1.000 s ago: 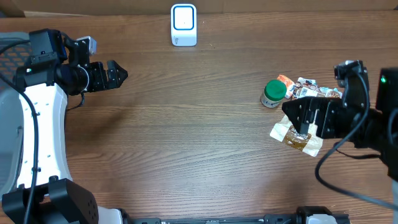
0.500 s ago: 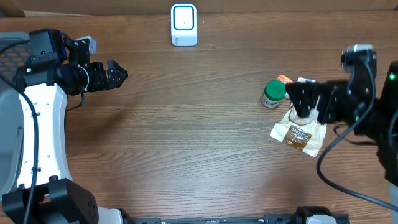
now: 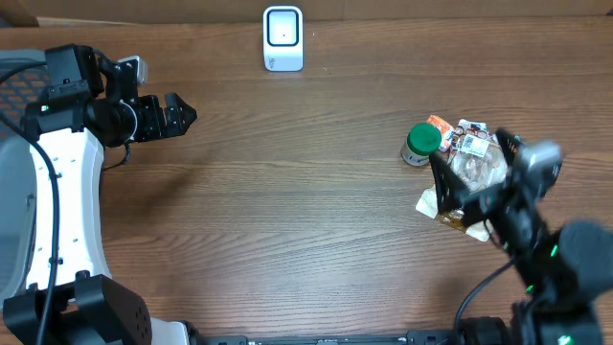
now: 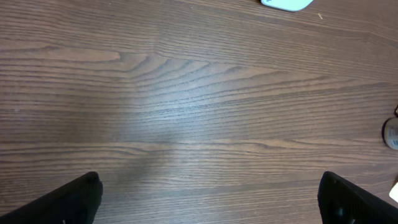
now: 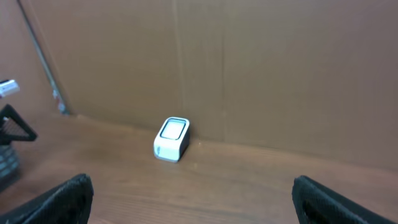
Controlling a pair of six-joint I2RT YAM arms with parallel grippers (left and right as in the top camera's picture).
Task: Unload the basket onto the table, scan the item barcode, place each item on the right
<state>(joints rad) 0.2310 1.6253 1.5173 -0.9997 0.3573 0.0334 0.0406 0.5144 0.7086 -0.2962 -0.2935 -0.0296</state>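
R claw (image 3: pixel 469 174) wide open, empty; snack pouch (image 3: pixel 431 204) lies right under its tips, jar (image 3: pixel 421 142) just beside. Pouch looks light, soft, slippery film, so pinch a sealed edge, barcode left clear. L claw (image 3: pixel 178 115) wide too.

– What lies on the wooden table (image 3: pixel 287 220)?
– A heap of packets (image 3: pixel 474 144) and a tan pouch (image 3: pixel 450 216), right under the right pincer (image 3: pixel 474 168). A green-lidded jar (image 3: pixel 420 144) stands just to its left.
– Anything else?
– A white scanner (image 3: pixel 283 38) at the far edge, well ahead of that pincer.
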